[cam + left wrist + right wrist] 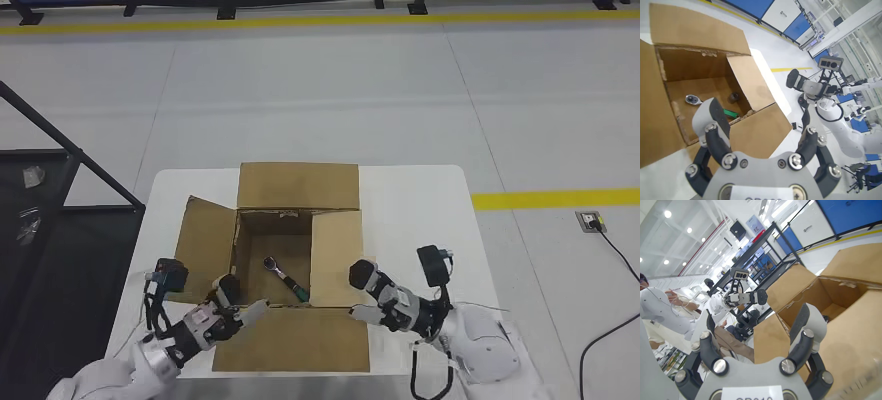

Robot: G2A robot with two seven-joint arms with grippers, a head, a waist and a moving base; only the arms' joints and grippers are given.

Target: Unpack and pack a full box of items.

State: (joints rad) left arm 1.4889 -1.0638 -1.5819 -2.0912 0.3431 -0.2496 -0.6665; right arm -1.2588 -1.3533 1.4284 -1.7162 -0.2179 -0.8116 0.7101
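An open cardboard box [290,340] stands in the middle of the white table [420,200], its right flap folded inward over part of the opening and the other flaps spread outward. On its floor lies a ratchet wrench [283,277] with a steel head [693,99] and a green handle [730,113]. A small black socket [733,97] stands next to it. My left gripper [240,302] is open and empty at the box's near left corner; in its own view the gripper [761,117] sits over the near flap. My right gripper [358,293] hovers open and empty by the near right corner, just outside the right flap [848,344].
A black rack [40,200] stands off the table's left side. Bare tabletop lies to the right of the box and in a narrow strip to its left. The spread flaps [204,240] cover much of the table around the box.
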